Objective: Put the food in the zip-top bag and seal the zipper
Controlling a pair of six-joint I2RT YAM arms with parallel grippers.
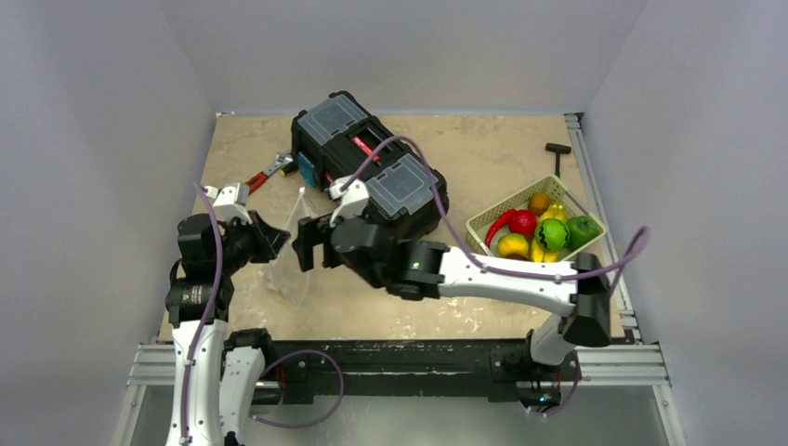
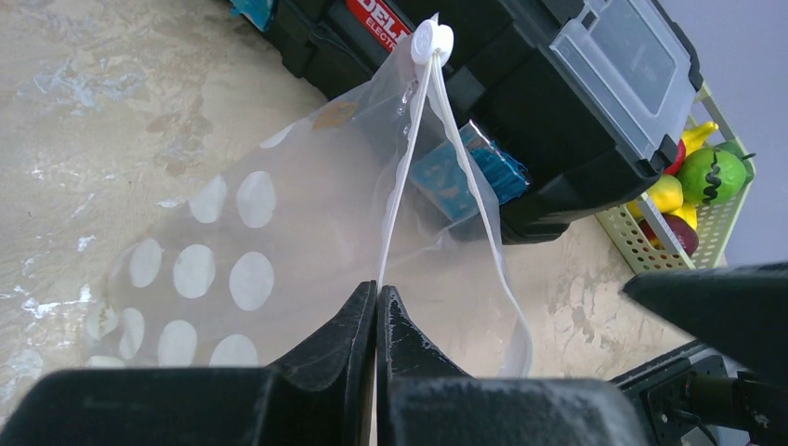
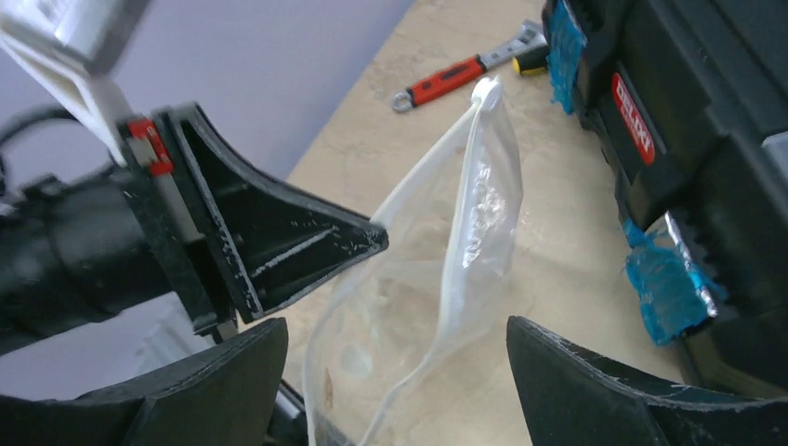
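the zip-top bag (image 1: 290,255) is held upright left of centre in the top view, just in front of the black toolbox (image 1: 372,167) on the desk (image 1: 483,149). the left hand (image 2: 376,295), pressed together, pinches its zipper (image 2: 401,186) edge. the right hand (image 3: 395,325) is spread, both fingers still to the right of the bag. the food (image 1: 537,232) lies in the green basket (image 1: 502,203) at the right.

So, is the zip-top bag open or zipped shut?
Open. On the zip-top bag, the zipper strips spread apart below the white slider; the left gripper pinches one.
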